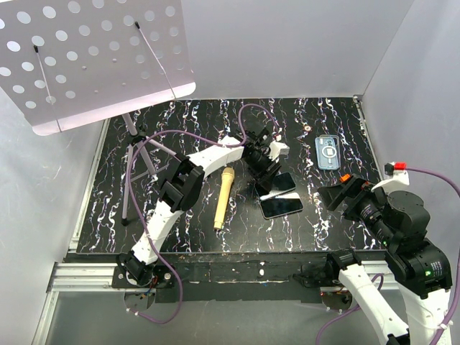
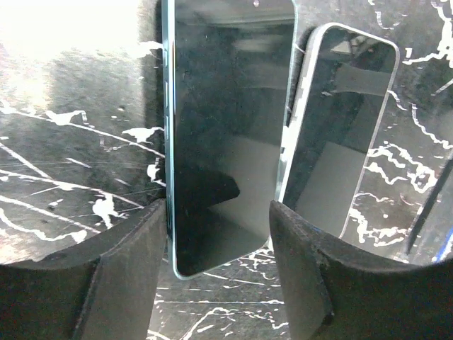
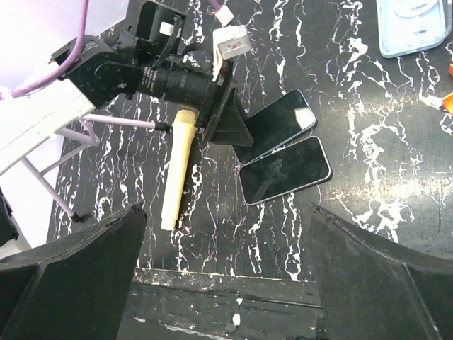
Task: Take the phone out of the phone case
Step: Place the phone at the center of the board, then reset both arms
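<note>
Two dark-screened phones lie side by side on the black marbled table. The far phone (image 1: 282,181) (image 3: 277,122) has a pale blue rim (image 2: 226,134), and its near end sits between my left gripper's (image 2: 219,283) (image 1: 263,169) fingers, whose jaws stand apart beside its edges. The silver-rimmed phone (image 2: 340,134) (image 1: 281,207) (image 3: 285,170) lies just in front of it. The light blue phone case (image 1: 328,151) (image 3: 414,25) lies apart at the back right, with no phone in it. My right gripper (image 3: 226,283) (image 1: 336,194) hangs open over the table's right side, holding nothing.
A cream microphone (image 1: 223,195) (image 3: 175,166) lies left of the phones. A music stand (image 1: 93,57) with thin legs (image 1: 133,162) fills the back left. A thin white strip shows between the phones. White walls close in the table.
</note>
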